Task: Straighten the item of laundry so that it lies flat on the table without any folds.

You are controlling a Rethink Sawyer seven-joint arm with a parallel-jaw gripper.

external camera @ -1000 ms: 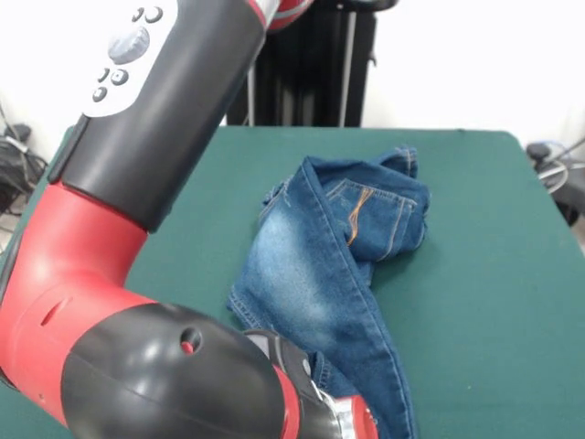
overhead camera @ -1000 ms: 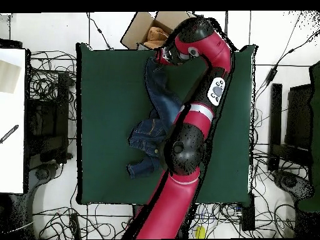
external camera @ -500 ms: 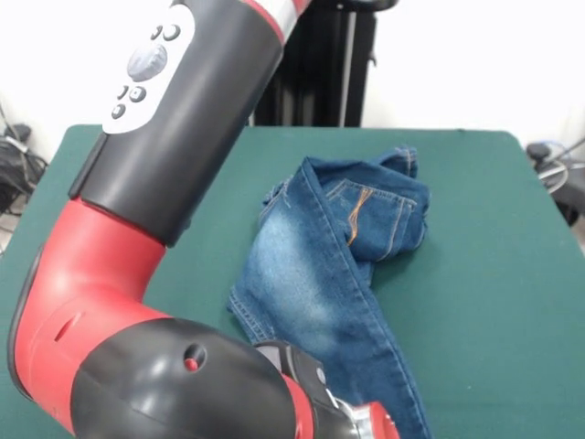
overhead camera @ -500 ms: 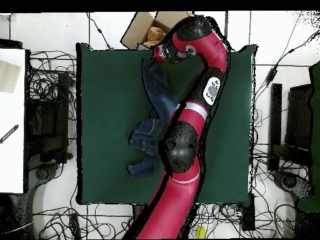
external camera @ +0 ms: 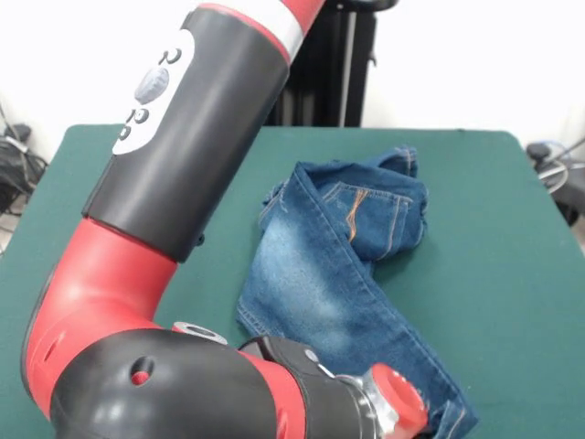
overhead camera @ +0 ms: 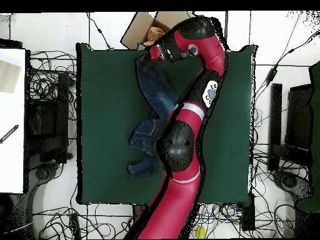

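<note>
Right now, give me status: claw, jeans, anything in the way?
Claw at table's far edge, over one leg end; grip state unclear. Jeans not flat: one leg stretched out, rest bunched and folded. Cardboard box just beyond that edge.

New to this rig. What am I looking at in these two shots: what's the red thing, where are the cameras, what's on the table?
The red and black thing is a Sawyer robot arm, one arm on a pedestal. The front view looks across the table at the robot; the overhead view looks straight down, with the robot's base at the bottom, so the two are turned half round against each other.

On the green table lies a small pair of blue jeans, bunched at one end with one leg stretched toward the table edge. The arm's wrist end sits over that leg's tip. The jaws themselves are hidden, so I cannot tell whether they hold the cloth. A cardboard box sits beyond the table edge.
</note>
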